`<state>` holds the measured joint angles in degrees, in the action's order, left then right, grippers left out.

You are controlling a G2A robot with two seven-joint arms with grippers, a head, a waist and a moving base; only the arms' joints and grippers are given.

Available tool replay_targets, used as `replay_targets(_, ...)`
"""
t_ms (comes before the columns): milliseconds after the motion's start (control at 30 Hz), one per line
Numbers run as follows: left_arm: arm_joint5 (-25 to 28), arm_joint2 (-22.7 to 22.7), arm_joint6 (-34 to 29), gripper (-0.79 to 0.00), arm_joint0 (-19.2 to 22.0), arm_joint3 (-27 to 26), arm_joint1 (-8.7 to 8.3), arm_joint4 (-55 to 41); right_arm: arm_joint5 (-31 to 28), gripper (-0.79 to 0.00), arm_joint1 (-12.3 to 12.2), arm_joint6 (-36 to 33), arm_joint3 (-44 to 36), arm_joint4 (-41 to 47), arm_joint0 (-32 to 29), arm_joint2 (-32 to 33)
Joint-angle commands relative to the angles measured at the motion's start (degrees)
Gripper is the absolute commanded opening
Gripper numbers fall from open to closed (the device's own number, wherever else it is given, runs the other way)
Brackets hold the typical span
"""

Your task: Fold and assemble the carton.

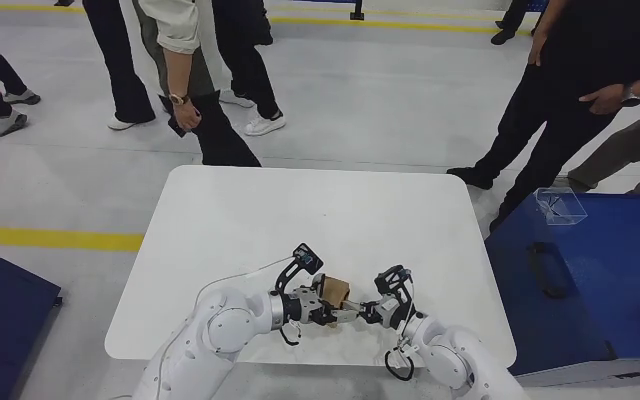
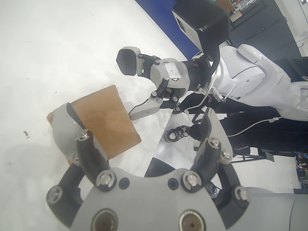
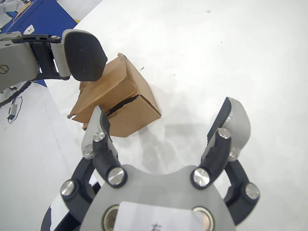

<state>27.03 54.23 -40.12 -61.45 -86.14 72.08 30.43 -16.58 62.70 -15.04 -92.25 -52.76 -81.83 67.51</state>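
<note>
Now left gripper (image 2: pixel 136 116) and right gripper (image 3: pixel 164 110) gape open, flanking the light, dentable carton (image 3: pixel 142 90), so I'd pinch a stiff folded edge.

The top camera looks steeply down from over the arms at the whole white table (image 1: pixel 300 220) and the floor past its far edge, while the wrist cameras ride close behind the left gripper (image 2: pixel 134 110) and right gripper (image 3: pixel 163 104) by the near edge, facing each other across the carton (image 1: pixel 338 292) all three share.
</note>
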Motion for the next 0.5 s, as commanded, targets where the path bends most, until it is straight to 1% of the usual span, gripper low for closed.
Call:
replay_targets(0,0.01,-0.09,-0.13,0.000,0.10,0.15,-0.02,-0.12,0.07,0.000,0.04,-0.02,0.17,-0.04,0.03,0.01)
replay_targets(467,0.06,-0.25,-0.08,0.000,0.54,0.46,-0.24,-0.63,0.66,0.000,0.35,-0.56,-0.12,0.22,0.24,0.29)
